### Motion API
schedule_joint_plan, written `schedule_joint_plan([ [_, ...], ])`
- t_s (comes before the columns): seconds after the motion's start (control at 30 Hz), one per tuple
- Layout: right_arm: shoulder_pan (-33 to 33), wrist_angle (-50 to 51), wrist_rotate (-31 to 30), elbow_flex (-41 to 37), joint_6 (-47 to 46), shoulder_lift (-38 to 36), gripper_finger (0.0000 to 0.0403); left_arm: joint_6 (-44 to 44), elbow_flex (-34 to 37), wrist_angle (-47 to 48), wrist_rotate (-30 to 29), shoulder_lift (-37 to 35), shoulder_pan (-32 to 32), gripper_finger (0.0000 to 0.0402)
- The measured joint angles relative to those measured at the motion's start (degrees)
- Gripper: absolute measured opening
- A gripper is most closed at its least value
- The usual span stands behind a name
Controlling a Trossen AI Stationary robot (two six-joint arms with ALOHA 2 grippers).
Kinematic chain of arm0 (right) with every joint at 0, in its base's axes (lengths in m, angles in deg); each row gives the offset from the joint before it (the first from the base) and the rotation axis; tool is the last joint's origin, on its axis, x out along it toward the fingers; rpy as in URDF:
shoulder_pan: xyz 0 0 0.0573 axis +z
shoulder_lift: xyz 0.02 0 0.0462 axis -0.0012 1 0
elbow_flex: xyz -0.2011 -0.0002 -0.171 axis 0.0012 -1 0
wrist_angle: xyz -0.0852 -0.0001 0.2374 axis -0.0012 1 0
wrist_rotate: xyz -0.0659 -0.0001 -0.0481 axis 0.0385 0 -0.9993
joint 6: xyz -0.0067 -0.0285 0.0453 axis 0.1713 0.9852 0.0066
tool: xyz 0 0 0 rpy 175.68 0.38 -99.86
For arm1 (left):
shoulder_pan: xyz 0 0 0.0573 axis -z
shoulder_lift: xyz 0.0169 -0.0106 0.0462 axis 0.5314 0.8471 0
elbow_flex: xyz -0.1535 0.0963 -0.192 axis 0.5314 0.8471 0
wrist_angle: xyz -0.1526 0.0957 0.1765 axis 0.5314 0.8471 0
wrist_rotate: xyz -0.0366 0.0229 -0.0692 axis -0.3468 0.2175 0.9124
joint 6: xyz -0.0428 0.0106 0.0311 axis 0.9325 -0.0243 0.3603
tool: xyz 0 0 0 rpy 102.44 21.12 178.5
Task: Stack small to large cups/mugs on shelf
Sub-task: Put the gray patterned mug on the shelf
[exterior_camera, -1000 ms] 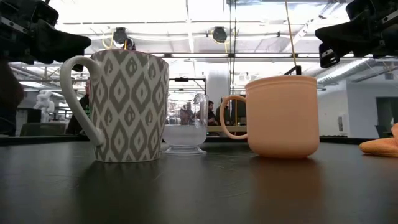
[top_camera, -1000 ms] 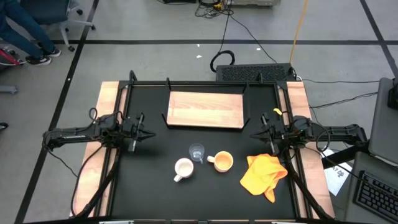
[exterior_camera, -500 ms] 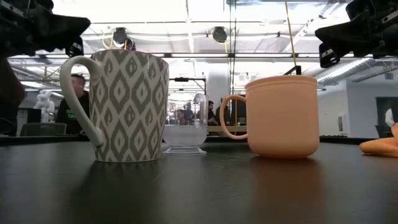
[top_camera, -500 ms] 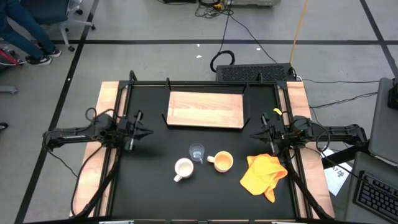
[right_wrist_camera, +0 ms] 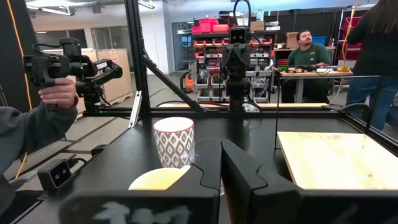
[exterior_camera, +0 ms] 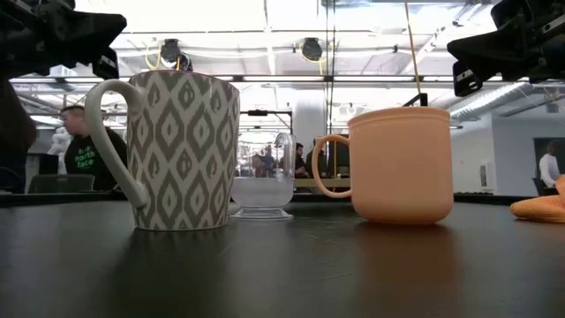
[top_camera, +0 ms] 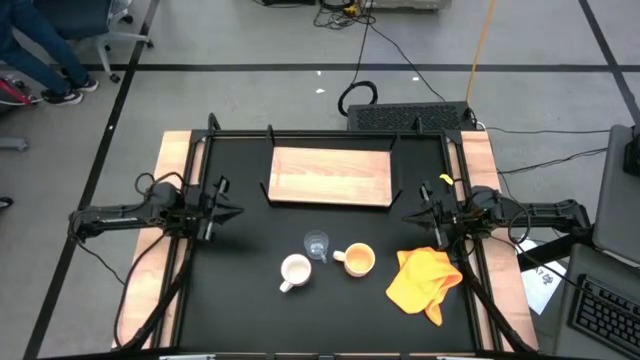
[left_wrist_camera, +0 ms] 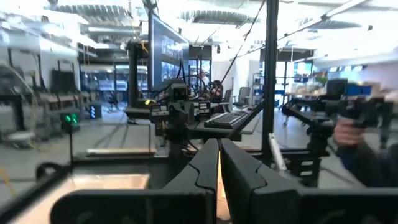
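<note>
Three cups sit lower centre: white mug, glass cup, orange mug, between the pressed-together left gripper and right gripper. The low view and right wrist view show the white mug's pattern.

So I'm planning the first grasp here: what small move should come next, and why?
Probably open the left gripper and ease it toward the glass cup, the smallest vessel. All three cups sit on the table, the shelf is bare, and both grippers are shut and empty at the table's sides.
</note>
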Motion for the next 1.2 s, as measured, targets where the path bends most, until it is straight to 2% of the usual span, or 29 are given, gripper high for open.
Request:
schedule_joint_plan([
  [0.1, -0.01, 0.0, 0.01, -0.01, -0.37, 0.0, 0.0, 4.8, 0.0, -0.3, 0.02, 0.0, 0.0, 0.0021],
  [0.3, 0.0, 0.0, 0.01, 0.01, -3.9, 0.0, 0.0, 7.89, 0.0, -0.1, 0.5, 0.0, 0.0, 0.0021],
  [0.47, -0.01, 0.0, 0.01, -0.01, -4.46, 0.0, 0.0, 7.37, 0.0, 1.54, 0.5, 0.02, 0.0, 0.0004],
  [0.8, -0.01, 0.0, 0.01, 0.01, -4.46, 0.0, 0.0, 6.51, 0.0, 1.88, 0.63, 0.02, 0.04, 0.0001],
  [0.9, 0.0, 0.01, 0.01, 0.0, -4.46, 0.0, 0.0, 6.48, 0.0, 2.27, 2.51, 0.23, 0.02, 0.0001],
  [1.03, 0.0, 0.0, 0.01, 0.0, -4.46, 0.0, 0.0, 6.53, 0.0, 1.8, 3.11, 2.51, 0.4, 0.0001],
  [1.2, 0.01, 0.0, 0.01, 0.01, -4.46, 0.0, 0.0, 6.42, -0.39, -3.73, 3.03, 7.02, 2.27, 0.0001],
])
